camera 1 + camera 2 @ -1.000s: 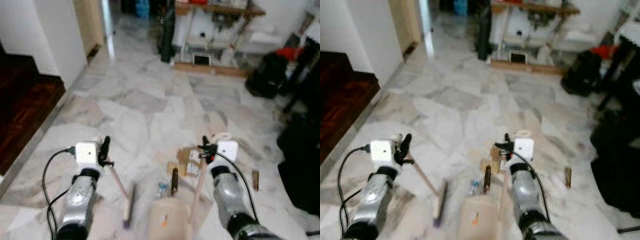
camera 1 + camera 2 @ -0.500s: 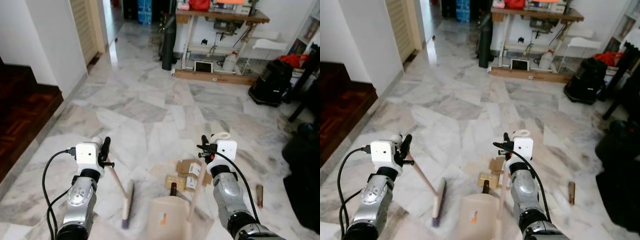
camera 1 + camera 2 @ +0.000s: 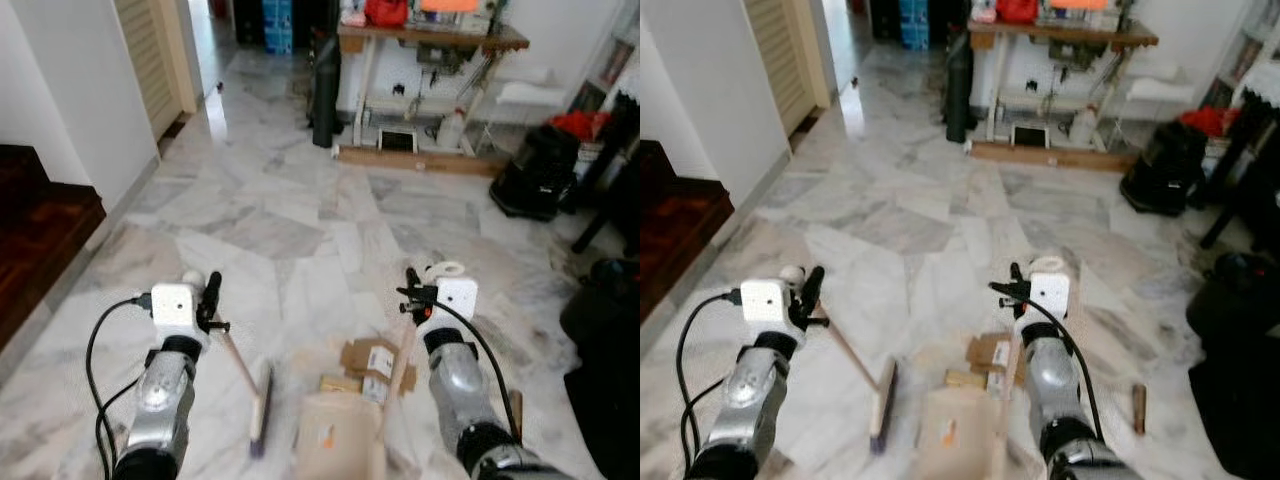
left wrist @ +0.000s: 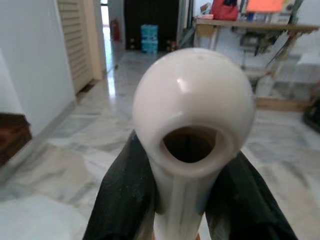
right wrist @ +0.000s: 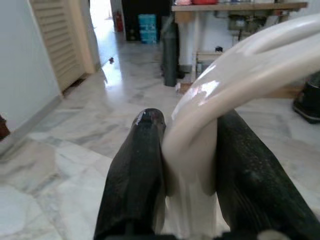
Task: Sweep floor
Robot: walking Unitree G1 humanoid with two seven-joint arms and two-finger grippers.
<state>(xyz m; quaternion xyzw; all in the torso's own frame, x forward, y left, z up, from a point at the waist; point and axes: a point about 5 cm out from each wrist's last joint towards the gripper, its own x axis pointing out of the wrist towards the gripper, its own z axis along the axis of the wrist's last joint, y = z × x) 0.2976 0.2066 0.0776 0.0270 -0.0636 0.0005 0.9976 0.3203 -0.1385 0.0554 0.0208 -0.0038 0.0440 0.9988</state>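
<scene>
Gripping a broom (image 3: pixel 258 405) handle, left tool (image 3: pixel 210 300) clamped, right tool (image 3: pixel 412 296) clamped on dustpan (image 3: pixel 334 442) handle, cardboard scraps (image 3: pixel 368 360) on marble floor (image 3: pixel 290 220).

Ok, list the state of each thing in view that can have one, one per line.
Left gripper: shut on the white broom handle.
Right gripper: shut on the cream dustpan handle.
Long-handled broom: head down on the marble floor.
Cream plastic dustpan: resting on the floor.
Flattened brown cardboard pieces: lying loose ahead of the dustpan.
</scene>
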